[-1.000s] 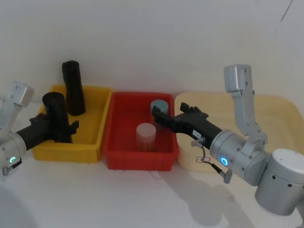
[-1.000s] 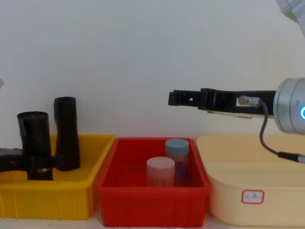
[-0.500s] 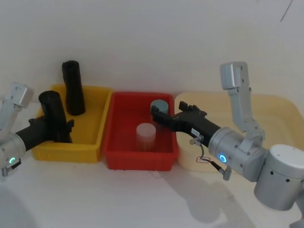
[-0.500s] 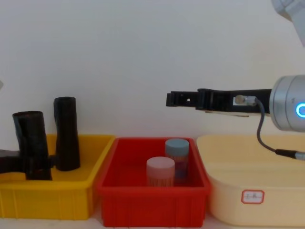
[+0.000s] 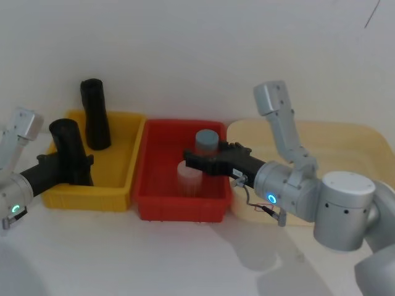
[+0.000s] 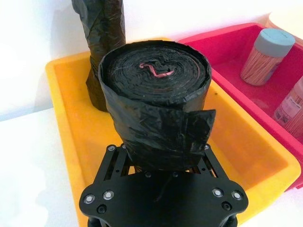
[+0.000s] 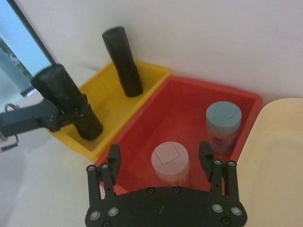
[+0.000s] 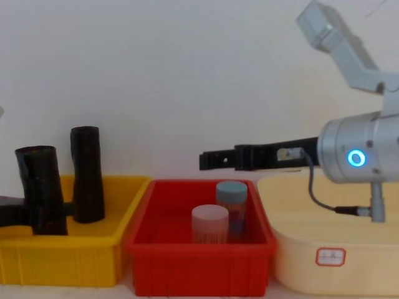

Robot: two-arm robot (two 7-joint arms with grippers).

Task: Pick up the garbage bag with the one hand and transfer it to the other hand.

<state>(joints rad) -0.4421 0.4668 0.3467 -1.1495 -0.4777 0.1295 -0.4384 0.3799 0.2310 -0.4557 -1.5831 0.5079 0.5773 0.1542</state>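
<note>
While the left hand (image 5: 80,165) pinches the bag (image 5: 68,150), tilted slightly at the front of the yellow bin (image 5: 117,186), the right hand (image 5: 190,160) hangs spread above the red bin (image 5: 179,208), well apart from the bag.

- Left bin (image 5: 117,185), middle bin (image 5: 162,208) and right tub (image 5: 345,132) stand side by side.
- At the left bin: garbage bag (image 5: 69,151) in front, second roll (image 5: 94,114) behind.
- In the middle bin: near jar (image 5: 188,180) before far jar (image 5: 207,140).

Plain white wall (image 8: 156,75); white tabletop (image 5: 154,253).
</note>
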